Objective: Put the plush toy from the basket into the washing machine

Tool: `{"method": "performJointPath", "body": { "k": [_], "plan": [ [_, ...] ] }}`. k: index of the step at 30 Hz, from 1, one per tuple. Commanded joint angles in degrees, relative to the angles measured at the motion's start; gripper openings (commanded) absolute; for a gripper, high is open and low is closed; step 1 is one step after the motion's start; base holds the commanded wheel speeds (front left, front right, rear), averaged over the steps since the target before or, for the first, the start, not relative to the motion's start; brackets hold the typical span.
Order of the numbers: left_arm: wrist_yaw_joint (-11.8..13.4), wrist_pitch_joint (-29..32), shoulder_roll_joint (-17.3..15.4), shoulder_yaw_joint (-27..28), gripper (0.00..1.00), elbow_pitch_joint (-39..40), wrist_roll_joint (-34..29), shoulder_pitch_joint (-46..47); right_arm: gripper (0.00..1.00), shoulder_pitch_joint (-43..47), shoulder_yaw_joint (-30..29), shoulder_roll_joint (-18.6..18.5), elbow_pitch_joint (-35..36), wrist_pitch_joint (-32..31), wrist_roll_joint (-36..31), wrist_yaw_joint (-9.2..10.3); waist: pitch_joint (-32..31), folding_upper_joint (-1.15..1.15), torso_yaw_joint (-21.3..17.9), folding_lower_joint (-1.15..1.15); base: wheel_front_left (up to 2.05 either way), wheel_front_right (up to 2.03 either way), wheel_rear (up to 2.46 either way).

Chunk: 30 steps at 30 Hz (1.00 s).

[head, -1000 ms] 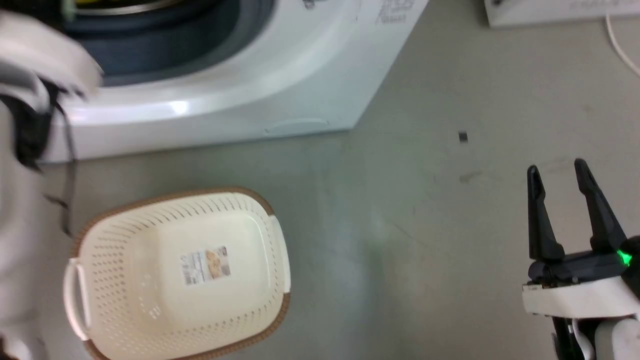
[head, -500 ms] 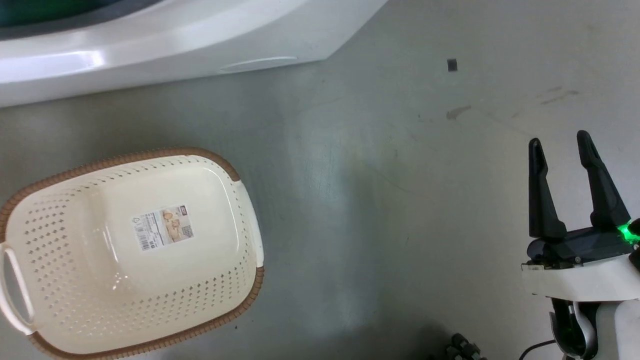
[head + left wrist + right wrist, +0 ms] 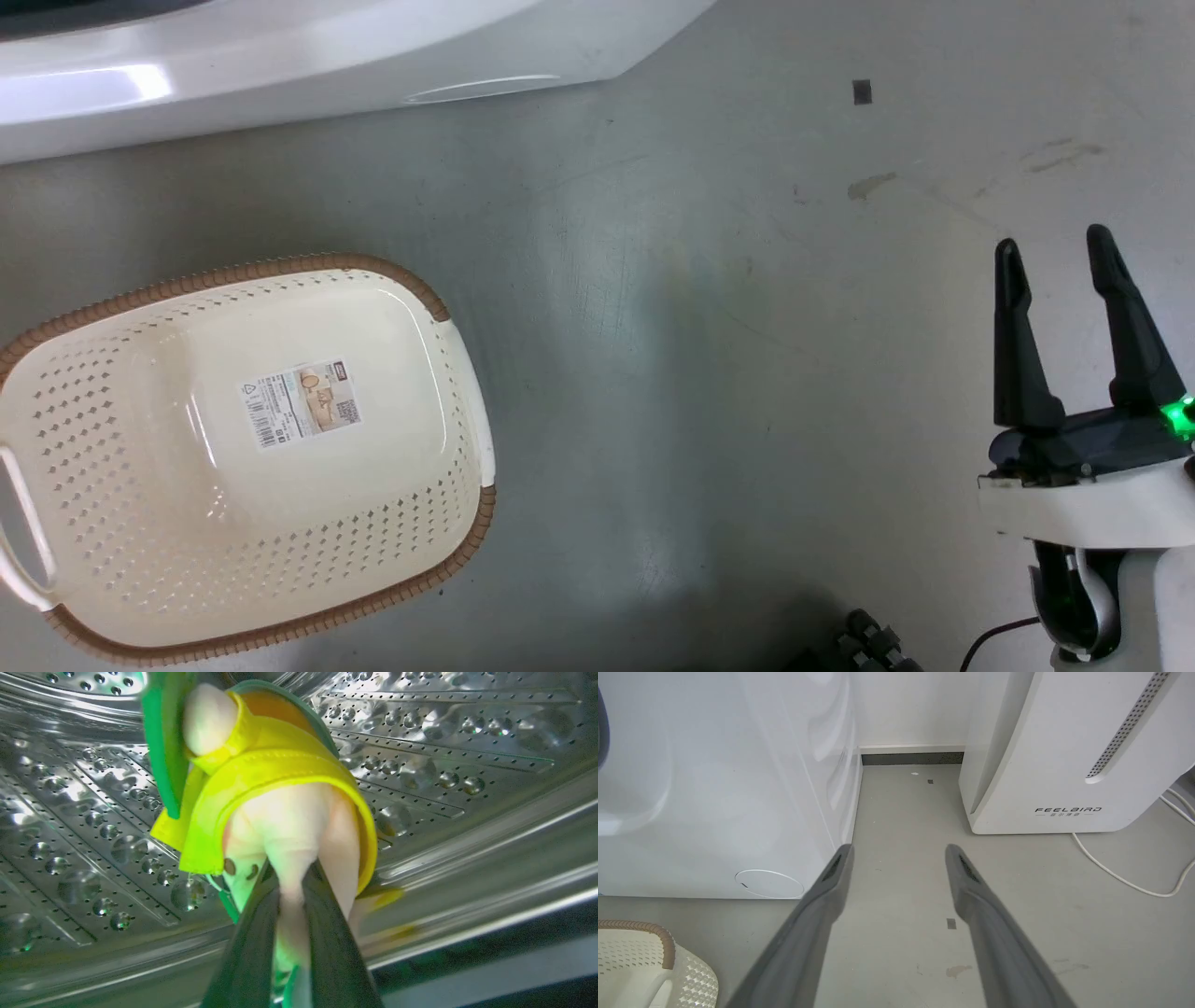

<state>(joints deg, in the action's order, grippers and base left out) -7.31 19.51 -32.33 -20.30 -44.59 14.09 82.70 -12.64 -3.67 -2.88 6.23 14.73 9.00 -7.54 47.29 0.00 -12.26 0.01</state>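
Left gripper (image 3: 293, 872) clamped tight on toy (image 3: 261, 774), fingers pinching its pale lower part, nearly together. Toy sits just past the fingertips, inside the drum (image 3: 84, 812); can't tell if it touches steel. Right gripper (image 3: 1060, 252) fingers apart, holding nothing, over floor (image 3: 700, 373). Basket (image 3: 93, 448) near washer (image 3: 280, 65) front.

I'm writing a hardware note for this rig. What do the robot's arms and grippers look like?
The right gripper has two long, black, tapering fingers on a dark base with a green light, mounted on a white wrist housing; a thin black cable trails below. The left gripper shows the same dark, slim fingers.
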Motion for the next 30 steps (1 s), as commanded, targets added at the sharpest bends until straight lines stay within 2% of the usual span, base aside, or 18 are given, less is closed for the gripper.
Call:
{"method": "performJointPath", "body": {
  "k": [1, 6, 11, 17, 22, 26, 30],
  "plan": [
    [-0.17, -0.66, -0.93, -1.06, 1.00, -1.30, 0.36, -0.21, 1.00, -1.25, -0.26, 0.01, 0.10, 0.27, -0.08, 0.05, -0.53, 0.00, 0.33, -0.01, 0.00, 0.00, 0.00],
    [-0.17, -4.40, -1.03, -3.79, 1.00, -3.46, 2.10, -1.97, 1.00, -1.04, -0.82, 0.01, -0.45, 0.27, -0.97, 0.05, -3.74, 0.00, 1.49, -0.01, 0.00, 0.00, 0.00],
    [-0.17, -9.87, -0.08, -6.10, 1.00, -5.82, 4.16, -5.51, 1.00, -0.45, -1.49, 0.01, -1.11, 0.27, -2.34, 0.05, -9.65, 0.00, 2.96, -0.01, 0.00, 0.00, 0.00],
    [-0.17, -18.21, 2.51, -8.37, 1.00, -7.46, 7.36, -11.68, 1.00, 1.38, -2.62, 0.01, -1.75, 0.27, -4.08, 0.05, -18.73, 0.00, 5.39, -0.01, 0.00, 0.00, 0.00],
    [0.17, -26.73, 5.30, -7.82, 1.00, -7.61, 9.95, -17.85, 1.00, 3.78, -3.65, 0.01, -1.84, 0.27, -5.33, 0.05, -26.12, 0.00, 7.83, -0.01, 0.00, 0.00, 0.00],
    [1.98, -32.64, 7.68, -6.48, 1.00, -5.45, 11.68, -23.97, 1.00, 5.74, -4.54, 0.01, -1.55, 0.27, -6.10, 0.05, -31.34, 0.00, 9.76, -0.01, 0.00, 0.00, 0.00],
    [5.14, -34.36, 9.26, -3.59, 1.00, 1.13, 13.26, -31.78, 1.00, 7.79, -5.25, 0.01, -0.92, 0.27, -6.46, 0.05, -35.21, 0.00, 11.40, -0.01, 0.00, 0.00, 0.00]
  ]
}}
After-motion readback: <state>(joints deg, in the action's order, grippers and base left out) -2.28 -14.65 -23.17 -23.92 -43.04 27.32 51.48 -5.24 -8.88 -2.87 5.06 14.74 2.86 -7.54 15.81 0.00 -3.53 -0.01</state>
